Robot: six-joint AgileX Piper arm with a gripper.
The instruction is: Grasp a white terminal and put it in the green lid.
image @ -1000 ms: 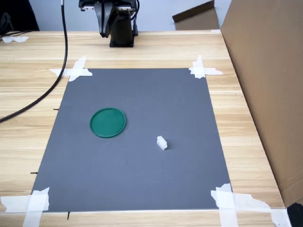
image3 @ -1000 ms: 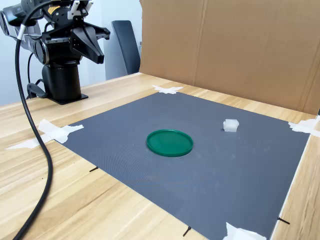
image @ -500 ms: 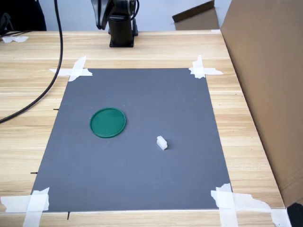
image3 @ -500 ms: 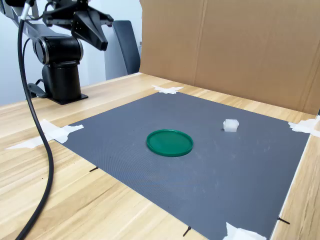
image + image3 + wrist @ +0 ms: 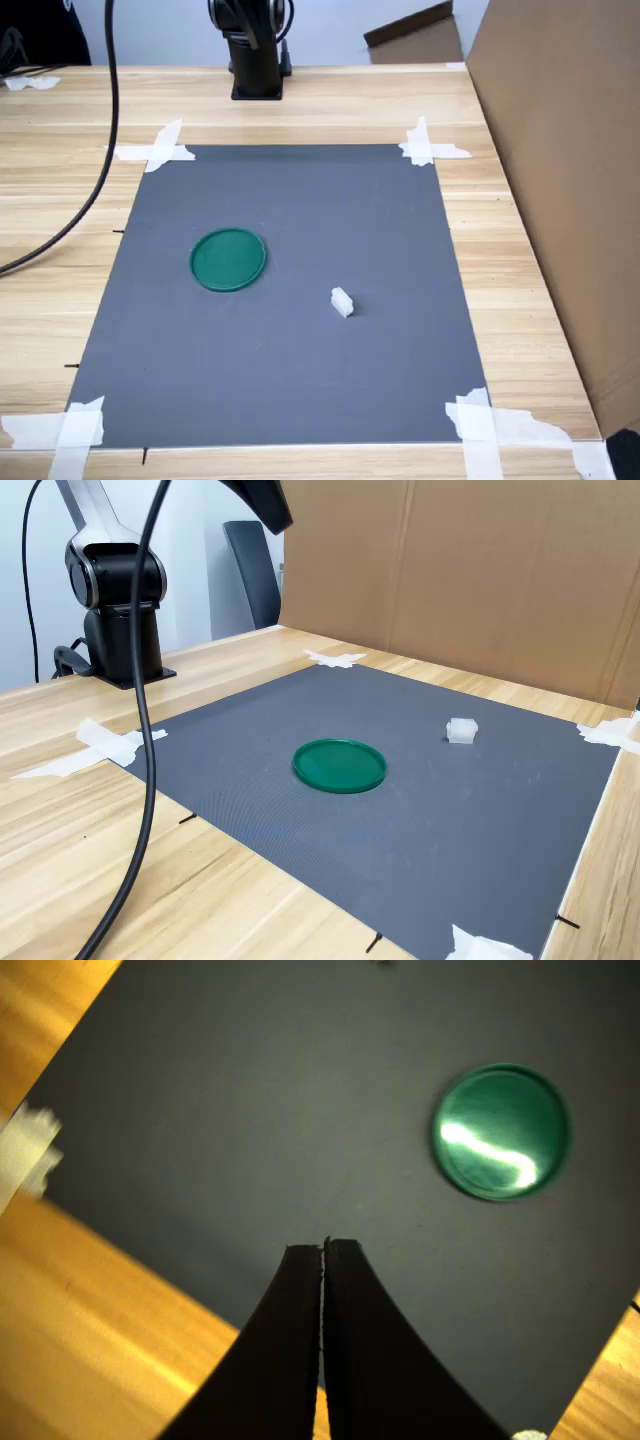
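The claw (image 5: 323, 1250) is closed on nothing: in the wrist view its two black fingers (image 5: 290, 1360) press together with only a hairline seam between them, poised high above the near edge of the grey mat (image 5: 260, 1110), where the mat meets the wooden desk (image 5: 90, 1340). In the second exterior view only the dark tip of the claw (image 5: 268, 510) shows at the top edge, well above the desk and well apart from both task things. The green lid (image 5: 228, 259) lies flat on the mat, left of centre in the first exterior view, its inside bare; the wrist view shows it as a shiny green disc (image 5: 502, 1131) off to one side of the fingers. The white terminal (image 5: 342, 301) sits on the mat, apart from the lid, to the lid's right and slightly nearer the camera in the first exterior view; in the second exterior view it (image 5: 461, 730) rests beyond and to the right of the lid (image 5: 339, 765). The mat is fixed to the desk with white tape strips (image 5: 154, 149) at its corners. The arm's black base (image 5: 257, 62) stands on the desk past the mat's far edge, a black cable (image 5: 95, 160) hangs down across the left of the first exterior view, and a brown cardboard wall (image 5: 560, 170) borders the desk on the first exterior view's right.
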